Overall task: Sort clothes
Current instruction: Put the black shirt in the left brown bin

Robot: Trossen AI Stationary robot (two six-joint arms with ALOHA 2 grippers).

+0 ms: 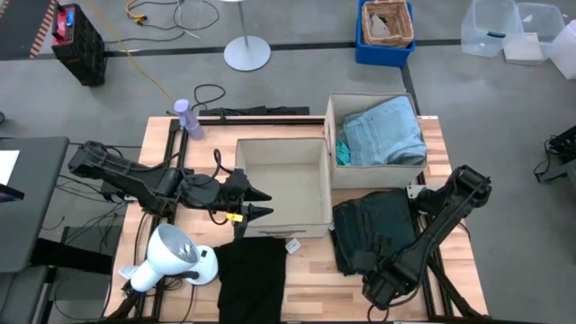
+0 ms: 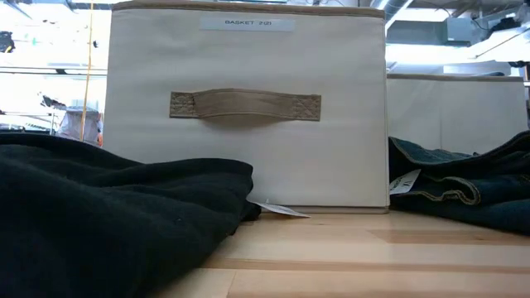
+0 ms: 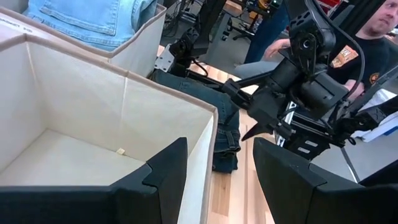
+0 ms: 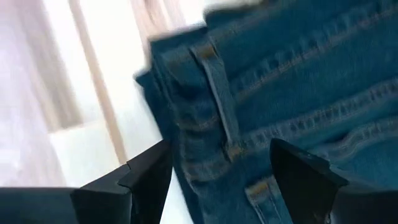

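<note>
The light blue jeans (image 1: 385, 130) and the teal top (image 1: 342, 149) lie in the far right beige box (image 1: 329, 117). The dark charcoal jeans (image 1: 373, 220) lie on the table to the right of the empty beige box (image 1: 315, 225). The black garment (image 1: 252, 274) lies at the near edge, and it also shows in the low view (image 2: 108, 215). My left gripper (image 3: 221, 146) is open over the empty box's near wall (image 3: 208, 155), one finger on each side of the rim. My right gripper (image 4: 221, 149) is open close over the dark jeans' waistband (image 4: 217, 93). My right gripper's open fingers stand on either side of a belt loop (image 4: 219, 87) on the dark jeans' waistband, coming from above. I cannot tell whether they touch the cloth. The jeans lie flat on the table.
A white lamp (image 1: 166, 256) lies at the table's near left, by my left arm. A purple bottle (image 1: 184, 117) stands at the far left corner. A person (image 3: 373, 25) is beyond the table's right side. A white tag (image 2: 277, 209) lies by the empty box's foot.
</note>
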